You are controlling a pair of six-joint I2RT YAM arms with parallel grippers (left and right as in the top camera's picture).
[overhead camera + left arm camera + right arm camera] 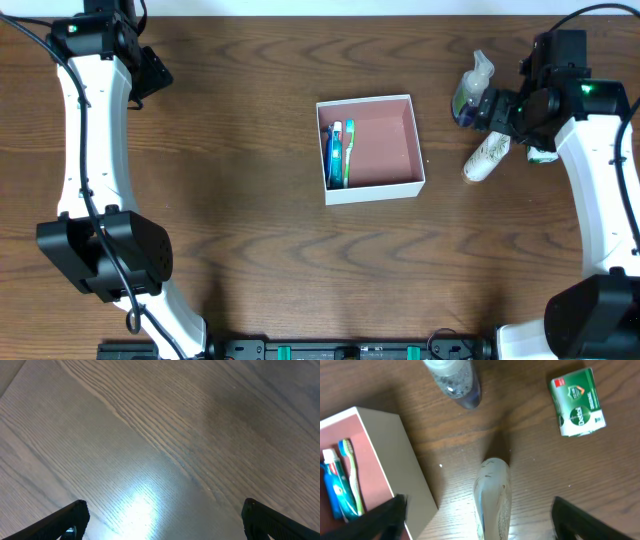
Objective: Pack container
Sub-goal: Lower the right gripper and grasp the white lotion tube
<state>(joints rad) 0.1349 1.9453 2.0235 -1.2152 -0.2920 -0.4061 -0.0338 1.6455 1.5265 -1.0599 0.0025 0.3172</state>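
The container [376, 190] sits in the middle of the worktop [250, 200]. A toothpaste [332, 152] and a toothbrush [348, 150] lie along its left wall, and its right part is free.

The right fingers [380, 520] are spread wide, one on each side of a white tube [487, 158]. The tube stands on the worktop just right of the container, and the fingers do not touch it. The left fingers [65, 522] are also spread, over bare worktop at the far left, and hold nothing.

I think the next move is to close on the tube, and several things could go wrong there:

- **Slipping.** The tube is round and smooth. If the fingers close off its middle, it may tip or shoot out.
- **Pushing the container.** The left finger is near the container's right wall. If it comes down a little too far to the left, it may push the container or catch on the rim.
- **Knocking the bottle.** A clear bottle [468, 88] is just beyond the tube. A turn of the wrist could knock it, but I cannot tell if it stands or lies.
- **Touching the soap.** The green soap [577, 402] at the right is apart from the tube, so this seems less likely.
- **Bad placing.** If the tube is released crosswise, it may rest on the rim or on the toothbrush, not flat inside.
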